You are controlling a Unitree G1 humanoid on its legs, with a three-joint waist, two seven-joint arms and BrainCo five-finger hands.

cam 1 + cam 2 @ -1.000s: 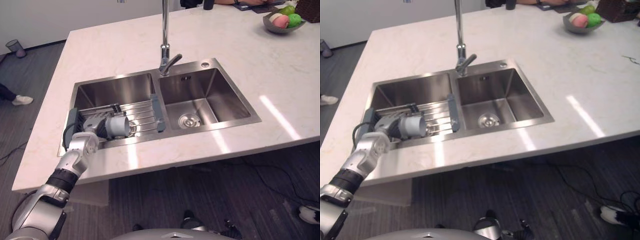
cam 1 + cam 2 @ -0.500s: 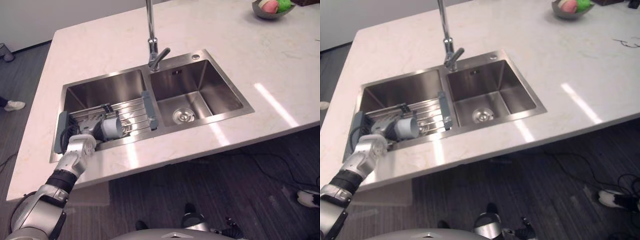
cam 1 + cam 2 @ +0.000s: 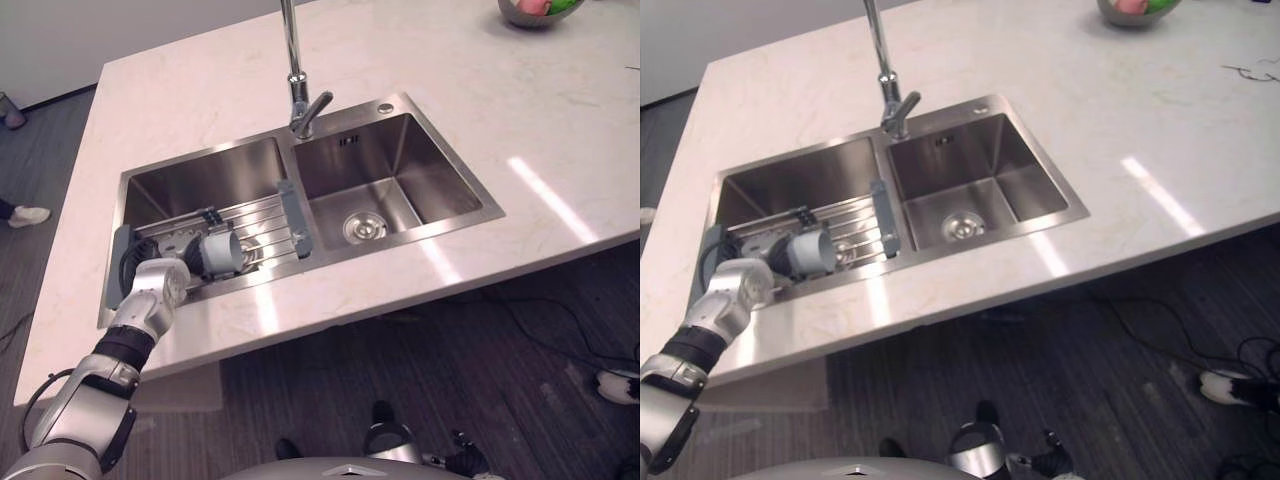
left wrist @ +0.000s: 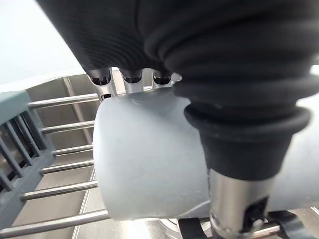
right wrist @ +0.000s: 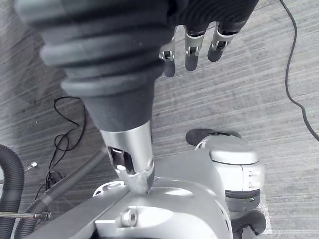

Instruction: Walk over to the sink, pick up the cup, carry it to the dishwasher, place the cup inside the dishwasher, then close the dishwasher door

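Observation:
A grey cup (image 3: 222,252) lies on its side on the wire rack (image 3: 265,222) across the sink's left basin, its mouth turned toward the right basin. My left hand (image 3: 160,283) reaches in from the counter's front edge and is closing on the cup (image 4: 149,159). The fingers (image 4: 124,79) go over the cup's far side and the thumb (image 4: 239,164) lies across its near side. Their tips are hidden behind the cup. My right hand (image 5: 192,50) hangs over the grey floor with straight fingers and holds nothing.
The steel double sink (image 3: 440,185) is set in a pale stone counter (image 3: 520,120), with a tall faucet (image 3: 293,75) between the basins. A bowl of fruit (image 3: 530,8) stands at the far right. A person's white shoe (image 3: 28,214) shows on the floor at the left.
The whole picture has shifted, so the camera has moved. My left hand stays at the cup on the rack and its fingers have drawn in round it.

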